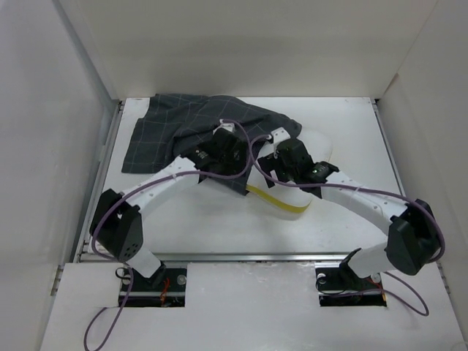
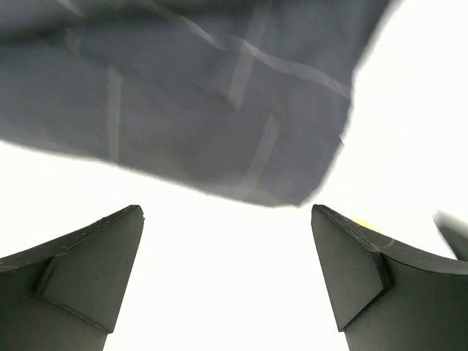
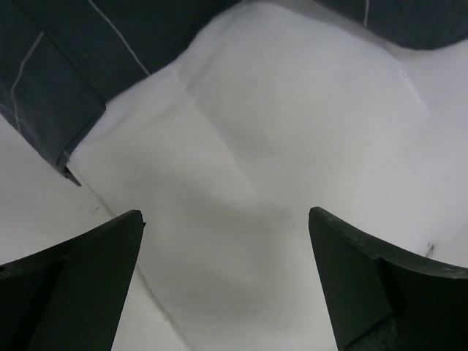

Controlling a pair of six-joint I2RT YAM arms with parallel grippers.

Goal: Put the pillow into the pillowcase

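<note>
Pillowcase (image 2: 183, 95) hem lies just ahead of our left gripper (image 2: 227, 212); our right gripper (image 3: 227, 216) hovers above the pillow (image 3: 256, 168). Both gape empty, presumably staged for stuffing.

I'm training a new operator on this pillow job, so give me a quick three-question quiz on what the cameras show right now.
1. True or false: the pillow is wholly inside the pillowcase.
2. In its wrist view, what mostly fills the space ahead of the right gripper? A) pillow B) bare table C) only pillowcase
3. Fill in: the left gripper is ___, holding nothing.

Key: 1 false, much of the white pillow shows outside the dark cloth. 2 A. 3 open.
</note>
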